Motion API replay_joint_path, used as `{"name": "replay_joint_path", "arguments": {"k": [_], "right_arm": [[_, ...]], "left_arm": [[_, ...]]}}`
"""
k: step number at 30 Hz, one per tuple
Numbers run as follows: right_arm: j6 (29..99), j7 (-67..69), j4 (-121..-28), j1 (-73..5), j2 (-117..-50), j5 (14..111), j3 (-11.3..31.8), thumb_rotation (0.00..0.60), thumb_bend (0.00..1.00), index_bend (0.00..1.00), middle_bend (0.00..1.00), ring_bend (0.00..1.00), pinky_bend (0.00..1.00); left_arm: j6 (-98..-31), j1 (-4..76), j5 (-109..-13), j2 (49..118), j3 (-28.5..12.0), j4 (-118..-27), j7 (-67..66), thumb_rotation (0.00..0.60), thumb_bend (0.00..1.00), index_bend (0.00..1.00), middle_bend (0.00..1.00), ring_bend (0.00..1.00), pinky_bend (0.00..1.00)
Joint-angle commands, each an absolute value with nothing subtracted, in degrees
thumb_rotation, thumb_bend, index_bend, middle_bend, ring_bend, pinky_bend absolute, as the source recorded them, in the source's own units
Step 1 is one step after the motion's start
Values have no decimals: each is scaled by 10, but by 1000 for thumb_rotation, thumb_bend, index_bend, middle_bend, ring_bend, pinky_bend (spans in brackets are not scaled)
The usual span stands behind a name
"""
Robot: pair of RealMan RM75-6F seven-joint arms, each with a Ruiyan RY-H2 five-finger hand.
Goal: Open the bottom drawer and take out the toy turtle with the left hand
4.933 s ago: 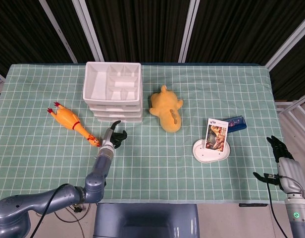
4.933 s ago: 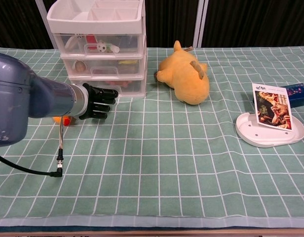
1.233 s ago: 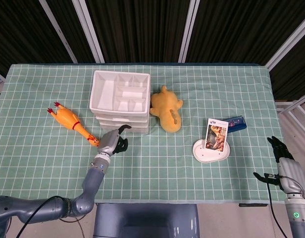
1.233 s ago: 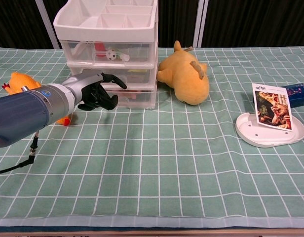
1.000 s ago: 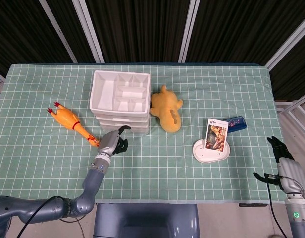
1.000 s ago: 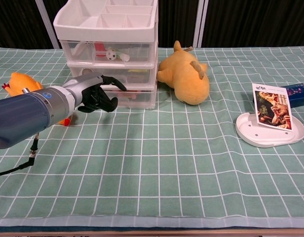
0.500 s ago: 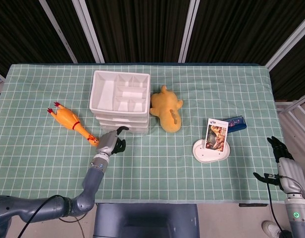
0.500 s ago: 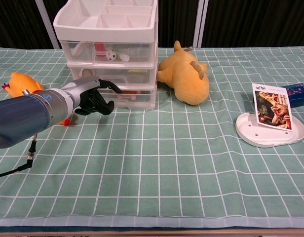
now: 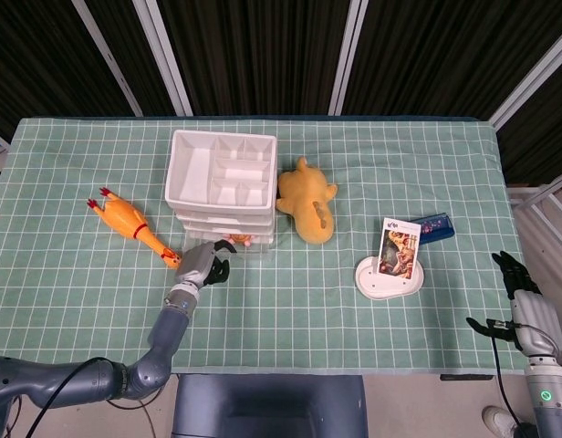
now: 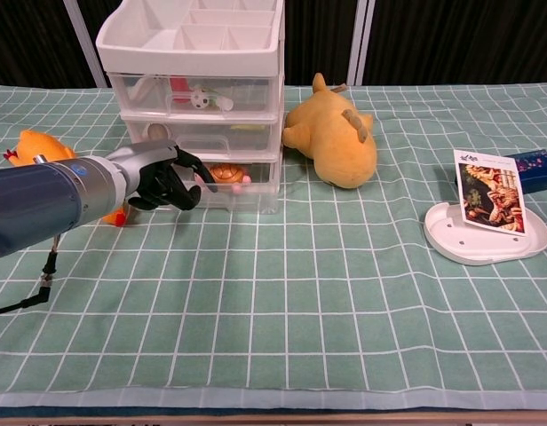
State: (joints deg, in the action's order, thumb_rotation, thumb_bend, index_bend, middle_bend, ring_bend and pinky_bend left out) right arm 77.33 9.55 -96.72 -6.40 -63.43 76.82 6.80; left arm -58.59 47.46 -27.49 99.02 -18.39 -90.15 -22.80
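A white three-drawer unit stands at the back left of the table. Its clear bottom drawer is pulled partway out. Inside it lies the orange-brown toy turtle. My left hand is at the drawer's front left, its dark fingers curled over the front edge and gripping it. My right hand hangs off the table's near right corner with fingers apart, holding nothing; the chest view does not show it.
A rubber chicken lies left of my left hand. A yellow plush sits right of the drawer unit. A white stand holding a picture card and a blue box are on the right.
The bottom drawer has slid out toward me with my left hand pulling back on its front, and the turtle inside now shows. Earlier the whole unit shifted right. The right hand has not moved.
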Motion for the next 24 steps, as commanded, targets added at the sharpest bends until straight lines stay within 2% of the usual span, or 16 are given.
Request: {"name": "replay_joint_path", "arguments": {"k": [1, 11, 24], "right_arm": [[773, 96, -967, -64, -634, 768, 68, 600, 84, 0, 0, 0, 185], [773, 93, -968, -64, -635, 768, 68, 600, 84, 0, 0, 0, 185], [773, 94, -968, -64, -634, 768, 68, 600, 85, 0, 0, 0, 185]], "left_arm": [[-584, 471, -264, 974, -178, -925, -233, 600, 624, 372, 992, 1000, 1000], [-578, 453, -244, 915, -143, -1000, -242, 600, 624, 379, 992, 1000, 1000], [-581, 445, -263, 876, -118, -1057, -234, 600, 609, 364, 992, 1000, 1000]]}}
